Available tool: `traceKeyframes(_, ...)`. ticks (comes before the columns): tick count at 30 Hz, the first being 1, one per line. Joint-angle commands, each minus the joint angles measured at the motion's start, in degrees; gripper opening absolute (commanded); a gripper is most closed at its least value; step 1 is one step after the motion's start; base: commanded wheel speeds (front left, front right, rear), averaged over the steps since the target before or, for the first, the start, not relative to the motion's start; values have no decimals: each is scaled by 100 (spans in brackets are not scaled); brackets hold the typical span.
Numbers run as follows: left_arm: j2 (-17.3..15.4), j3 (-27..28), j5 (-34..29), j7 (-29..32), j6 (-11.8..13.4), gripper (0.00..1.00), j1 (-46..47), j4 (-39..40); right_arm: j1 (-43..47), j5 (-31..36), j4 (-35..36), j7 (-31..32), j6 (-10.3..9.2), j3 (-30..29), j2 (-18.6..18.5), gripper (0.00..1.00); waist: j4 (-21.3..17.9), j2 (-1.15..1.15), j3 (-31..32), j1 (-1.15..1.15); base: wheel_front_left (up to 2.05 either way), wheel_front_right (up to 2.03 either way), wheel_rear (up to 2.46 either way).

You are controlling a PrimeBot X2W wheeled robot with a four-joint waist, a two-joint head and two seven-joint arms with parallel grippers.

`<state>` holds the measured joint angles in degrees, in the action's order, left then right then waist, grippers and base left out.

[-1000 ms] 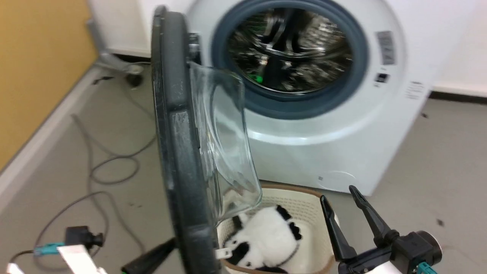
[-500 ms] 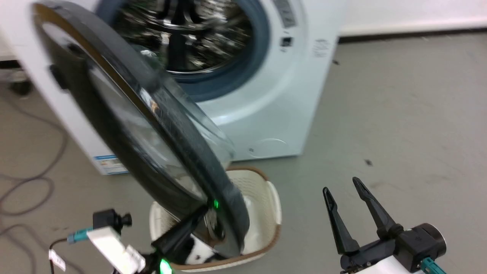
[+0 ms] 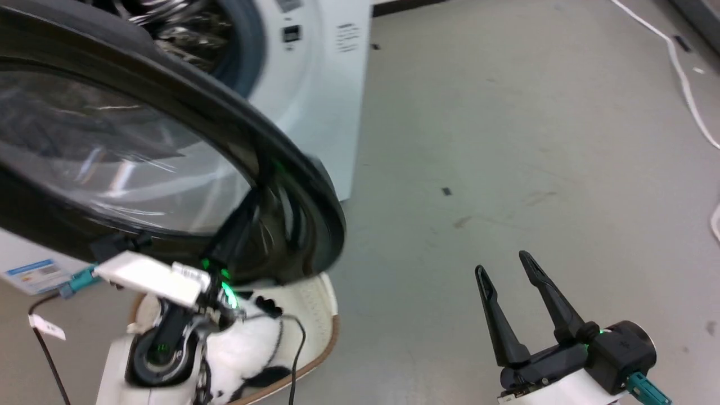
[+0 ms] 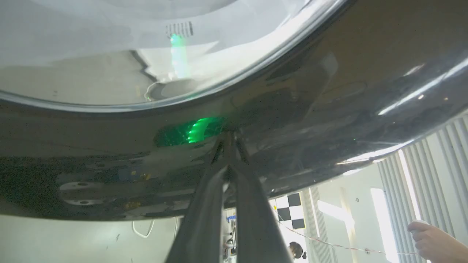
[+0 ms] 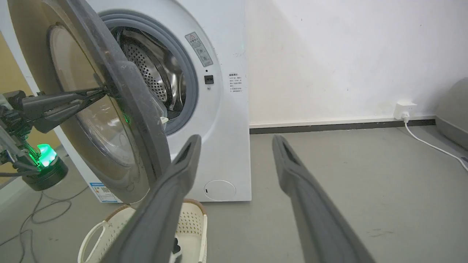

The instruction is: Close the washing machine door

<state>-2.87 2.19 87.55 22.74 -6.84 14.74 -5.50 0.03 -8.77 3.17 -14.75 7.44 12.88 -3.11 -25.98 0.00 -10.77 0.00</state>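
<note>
Two grippers in view. Left gripper [image 5: 104, 90]: fingers [image 4: 206, 204] together, tips meeting and pressed on the outer face of the washing machine door [image 5: 91, 135], on the glossy black frame right beside the rim of the glass. Nothing is clamped between them. Green light from that wrist reflects off the frame. Right gripper [image 3: 502, 262]: fingers apart, holding nothing, well clear of the door, over bare grey floor [image 3: 506, 140] to the right of the washing machine [image 5: 226, 120]. Door is not shut. It stands swung out at an angle from the machine front, hinge side at the left of the opening, free edge toward the robot. Past that edge the perforated steel drum [image 5: 153, 73] and the grey gasket [image 5: 191, 86] are exposed. The door's lower rim hangs over a cream laundry basket [image 5: 192, 223] that sits on the floor just in front of the machine, with a black-and-white plush toy [image 3: 247, 343] inside it. Machine front: blue label [image 5: 104, 191] at the lower left corner, partly behind the door, and a round flap [image 5: 219, 190] at the lower right. The door is motion-blurred in the head view but sharp in the right wrist view. A person's hand [image 4: 435, 241] shows past the door rim at the lower right of the left wrist view. A wall socket [image 5: 404, 109] with a white cable [image 5: 431, 144] sits on the wall to the right, well apart from the machine.
</note>
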Motion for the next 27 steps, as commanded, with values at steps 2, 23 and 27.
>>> traceKeyframes(2,-1,-33,-150,-291,-54,0,319,-189,-7,-39,20,-25,5,-21,23,100,-235,0,-52,0,0,0,0)
traceKeyframes(23,-854,-2101,-1352,-431,-64,0,-543,-2,143,153,-39,-25,5,-215,23,100,929,0,620,0,0,0,0)
traceKeyframes(27,-1545,-2611,-2164,-930,-64,0,-954,206,211,189,-62,-25,5,-261,23,100,1325,0,798,0,0,0,0)
